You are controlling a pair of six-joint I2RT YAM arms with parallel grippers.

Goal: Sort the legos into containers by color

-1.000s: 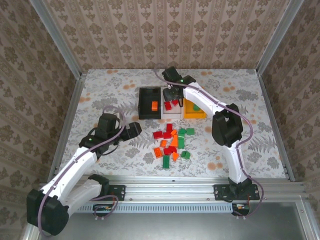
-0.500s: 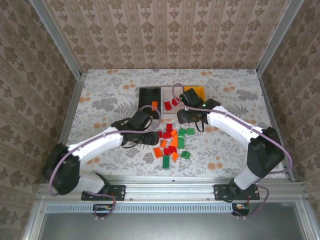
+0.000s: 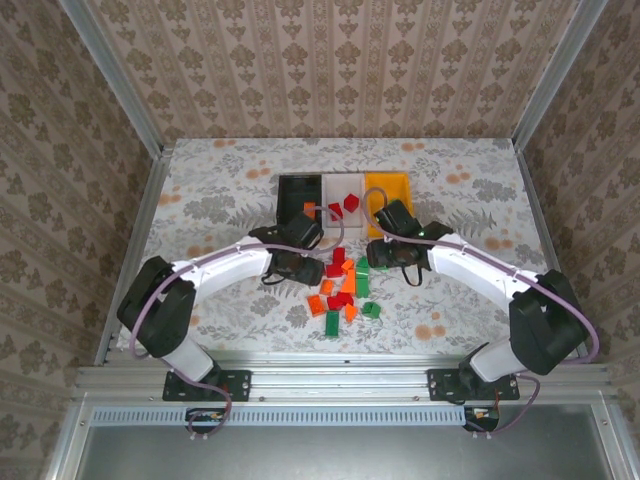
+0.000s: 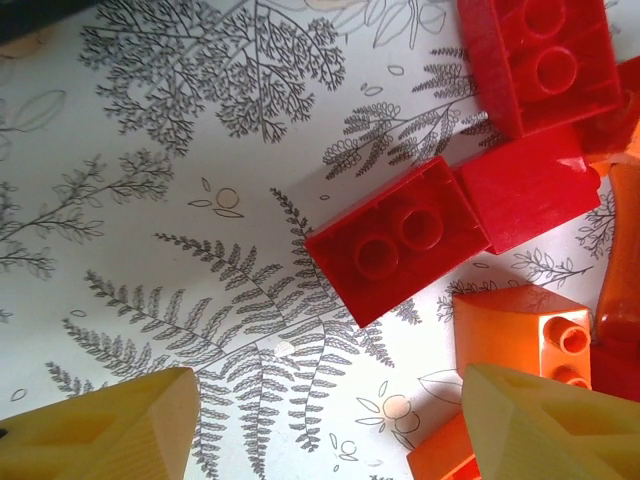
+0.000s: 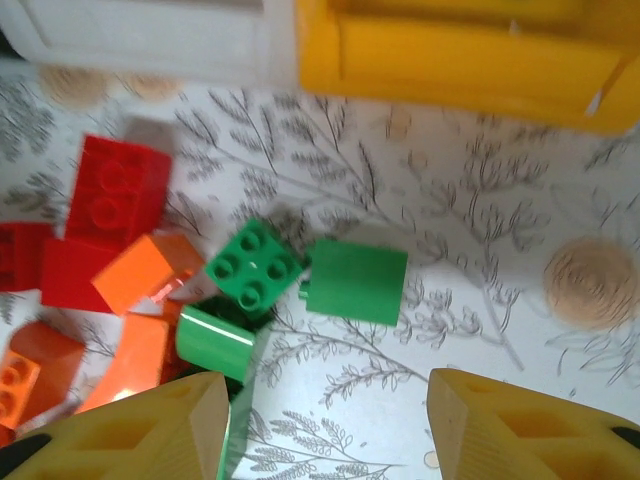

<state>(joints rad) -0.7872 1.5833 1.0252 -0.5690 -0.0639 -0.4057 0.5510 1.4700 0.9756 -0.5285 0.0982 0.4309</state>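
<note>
Left hand (image 4: 330, 410), spread and empty, hovers over a red lego (image 4: 397, 240) at the middle of the table (image 3: 220, 190) while the right hand (image 5: 325, 405), also spread, frames a green lego (image 5: 252, 265), apparently each readying a pick by colour.

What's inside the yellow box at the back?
The far part of the yellow bin shows only its bare yellow floor. Its near end is covered by the right arm, so anything lying there cannot be seen from above.
</note>
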